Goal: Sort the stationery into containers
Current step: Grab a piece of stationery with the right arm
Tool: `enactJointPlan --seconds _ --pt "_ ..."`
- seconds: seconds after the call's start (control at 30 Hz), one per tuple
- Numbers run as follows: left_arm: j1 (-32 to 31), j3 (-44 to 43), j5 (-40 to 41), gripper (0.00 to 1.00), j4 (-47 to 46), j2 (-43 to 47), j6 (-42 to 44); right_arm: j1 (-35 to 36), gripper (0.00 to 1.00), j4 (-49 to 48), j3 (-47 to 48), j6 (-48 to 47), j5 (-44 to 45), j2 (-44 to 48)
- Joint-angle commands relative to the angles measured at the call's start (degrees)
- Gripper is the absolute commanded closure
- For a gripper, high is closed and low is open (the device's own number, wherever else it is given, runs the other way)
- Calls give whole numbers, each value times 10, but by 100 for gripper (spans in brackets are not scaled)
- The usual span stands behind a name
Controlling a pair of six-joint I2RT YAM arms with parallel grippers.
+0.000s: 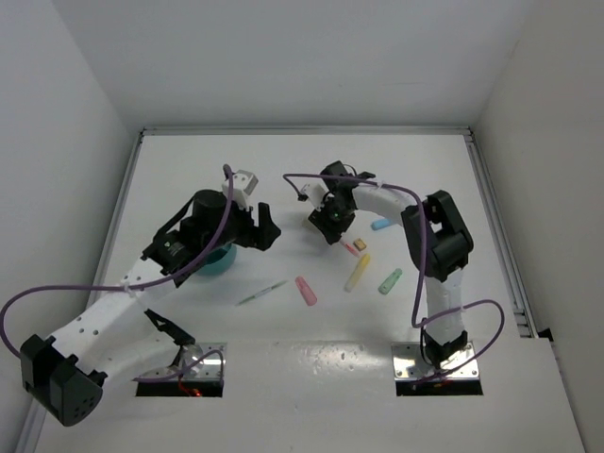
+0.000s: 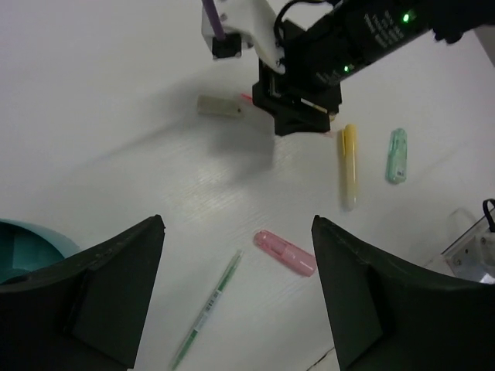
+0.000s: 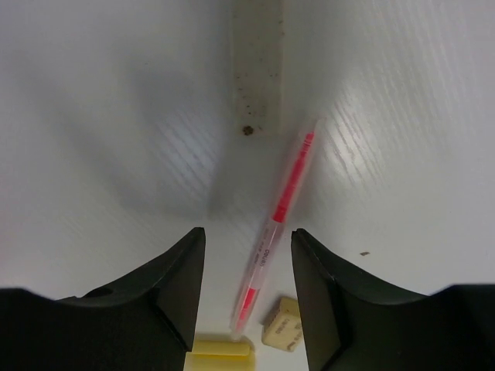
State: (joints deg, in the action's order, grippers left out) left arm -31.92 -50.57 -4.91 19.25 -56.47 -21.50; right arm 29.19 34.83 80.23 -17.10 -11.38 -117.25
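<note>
My left gripper (image 1: 261,230) (image 2: 238,232) stands open and empty above the table, just right of the dark-teal cup (image 1: 217,260) (image 2: 23,246). Below it lie a thin green pen (image 1: 262,293) (image 2: 207,315) and a pink marker (image 1: 306,290) (image 2: 285,253). My right gripper (image 1: 331,225) (image 3: 247,239) is open, its jaws either side of a thin pink pen (image 3: 280,212) without touching it. A small eraser (image 3: 281,325) (image 1: 361,245) and the yellow marker (image 1: 358,272) (image 2: 349,164) (image 3: 220,348) lie close by. A green marker (image 1: 390,281) (image 2: 397,154) and a blue marker (image 1: 381,225) lie further right.
A beige stick-shaped piece (image 3: 257,69) (image 2: 220,106) lies just beyond the right gripper. White walls close the table on the left, back and right. The two arm bases (image 1: 439,363) sit at the near edge.
</note>
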Motion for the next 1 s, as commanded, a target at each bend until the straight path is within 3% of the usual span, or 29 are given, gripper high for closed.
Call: enactJointPlan --seconds 0.0,0.33,0.43,0.67,0.8,0.97 --pt "10 42 -22 18 -10 10 27 9 51 -8 30 6 56 -3" --pt "10 88 -40 18 -10 37 44 15 51 14 34 6 70 -61" --pt "10 88 -40 18 -10 37 44 15 60 24 34 1 56 -61" --pt "10 88 -28 18 -4 43 49 15 100 37 29 1 32 -47" --pt "10 88 -5 18 2 43 60 15 100 30 23 1 38 20" --pt "-10 88 45 19 7 43 66 15 100 71 119 0 -106 63"
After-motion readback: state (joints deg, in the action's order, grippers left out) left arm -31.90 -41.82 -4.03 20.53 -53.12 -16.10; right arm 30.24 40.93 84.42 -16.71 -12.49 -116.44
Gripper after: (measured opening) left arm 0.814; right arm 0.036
